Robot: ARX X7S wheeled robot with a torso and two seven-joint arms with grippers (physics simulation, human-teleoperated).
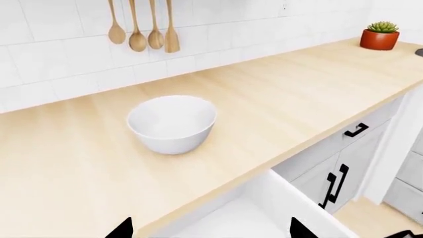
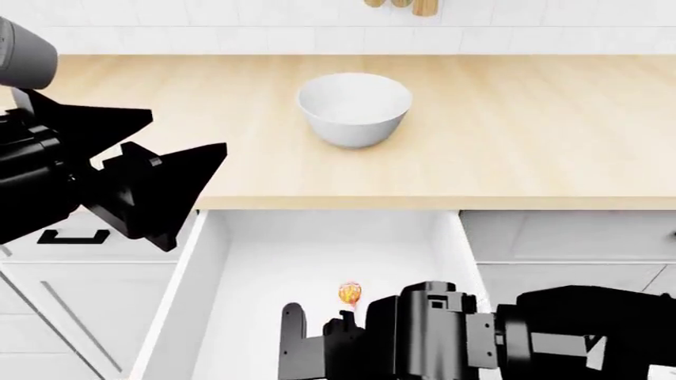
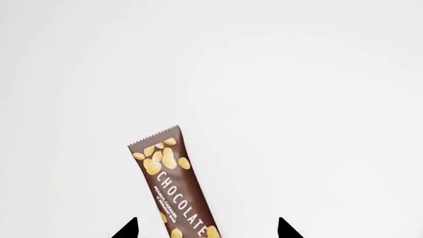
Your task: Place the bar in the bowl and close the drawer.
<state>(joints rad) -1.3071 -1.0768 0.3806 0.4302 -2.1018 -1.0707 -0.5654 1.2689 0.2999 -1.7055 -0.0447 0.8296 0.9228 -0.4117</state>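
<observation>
The bench (image 2: pixel 549 142) carries the bowl (image 2: pixel 354 107), upright and empty, back from the front edge. Below that edge the drawer (image 2: pixel 317 253) stands pulled out, its white floor exposed. The right tool (image 3: pixel 206 229) is down inside the drawer with its jaws spread wide and holding nothing. The left tool (image 1: pixel 210 230) hangs over the bench edge near the bowl, also wide and empty.

The bar (image 3: pixel 173 186) lies flat on the drawer floor. In the right wrist view it sits between the two fingertips, nearer one of them and slightly skewed to the jaw line. Expect a light, thin item in slick, crinkly wrapping; it may slide on the smooth floor. Grip it across its narrow width near mid-length, not by the crimped end. A lollipop (image 2: pixel 350 294) rests near the right tool; keep clear of it.
</observation>
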